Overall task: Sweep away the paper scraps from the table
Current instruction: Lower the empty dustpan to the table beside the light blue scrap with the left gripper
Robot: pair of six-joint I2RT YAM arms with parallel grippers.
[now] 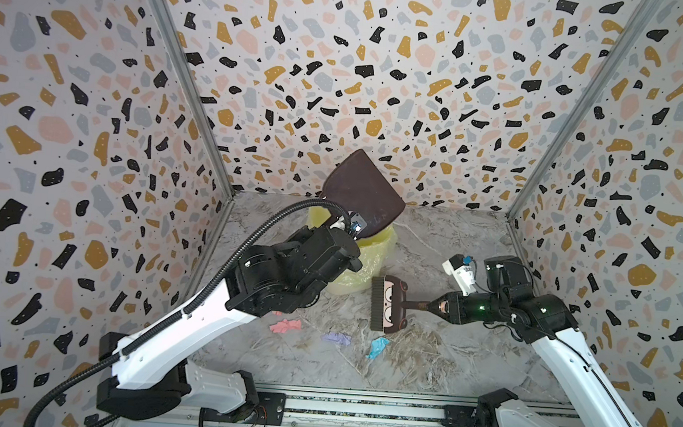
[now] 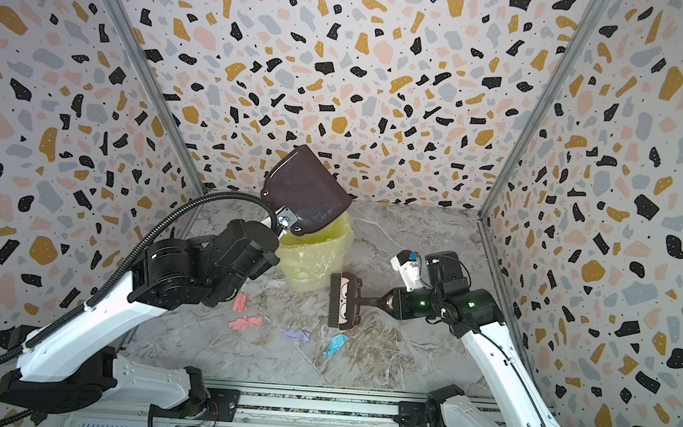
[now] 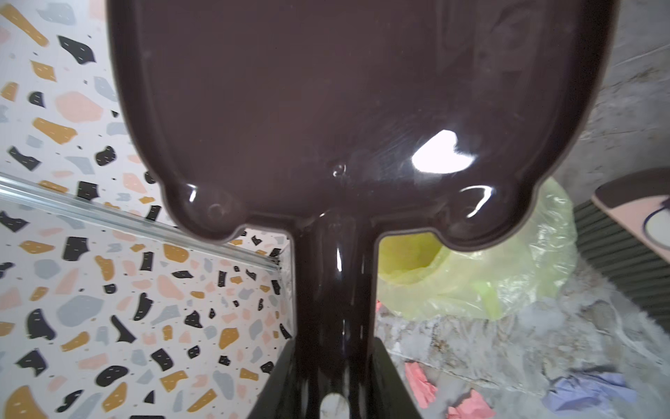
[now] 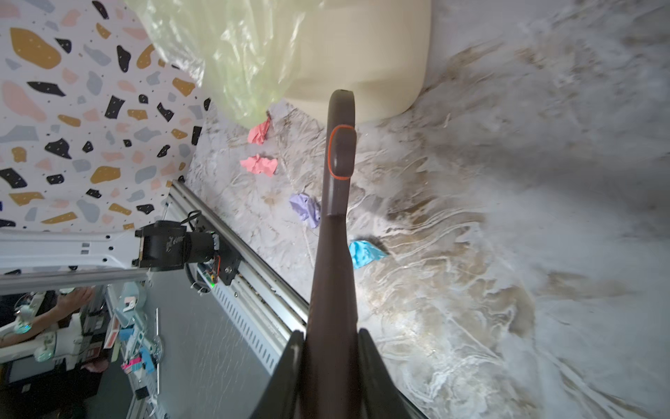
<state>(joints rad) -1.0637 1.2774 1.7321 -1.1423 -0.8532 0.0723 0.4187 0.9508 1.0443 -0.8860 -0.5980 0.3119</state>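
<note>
My left gripper [image 3: 333,348] is shut on the handle of a dark brown dustpan [image 1: 360,195], which is raised and tilted over the yellow-lined bin [image 1: 369,262]. My right gripper [image 4: 331,341] is shut on the handle of a brown brush [image 1: 386,305] with a cartoon face; its bristles point left, well above the table [image 1: 445,356]. Paper scraps lie in front of the bin: two pink ones [image 2: 240,301] [image 2: 245,323], a lilac one [image 2: 297,335] and a light blue one [image 2: 336,343]. The right wrist view shows the pink and lilac ones left of the brush handle [image 4: 333,254] and the light blue one right of it.
Terrazzo-patterned walls [image 1: 85,161] close in the table on the left, back and right. A metal rail [image 1: 357,412] with both arm bases runs along the front edge. The bin stands near the back left, its liner [image 4: 235,54] hanging loose.
</note>
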